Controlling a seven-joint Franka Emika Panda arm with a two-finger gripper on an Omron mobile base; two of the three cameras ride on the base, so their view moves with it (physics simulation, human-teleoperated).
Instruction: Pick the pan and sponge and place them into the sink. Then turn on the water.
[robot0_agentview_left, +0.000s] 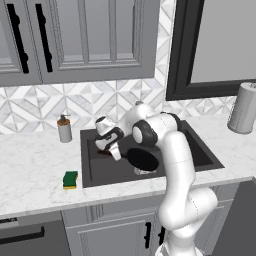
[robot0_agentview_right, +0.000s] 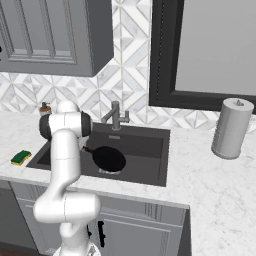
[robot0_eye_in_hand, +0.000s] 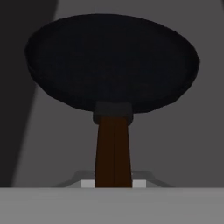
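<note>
White marble tabletop (robot0_agentview_left: 35, 170) runs under grey cabinets, with the dark sink (robot0_agentview_left: 200, 150) set into it. Inside the sink, the jaws of the gripper (robot0_agentview_left: 107, 148) are closed on the reddish-brown handle of the pan (robot0_agentview_left: 143, 159), whose black round part is over the basin floor near the drain. The arm hides part of the pan and the faucet (robot0_agentview_right: 115, 117) in the left base view. The sponge (robot0_agentview_left: 70, 179) lies on the tabletop, just left of the sink.
</note>
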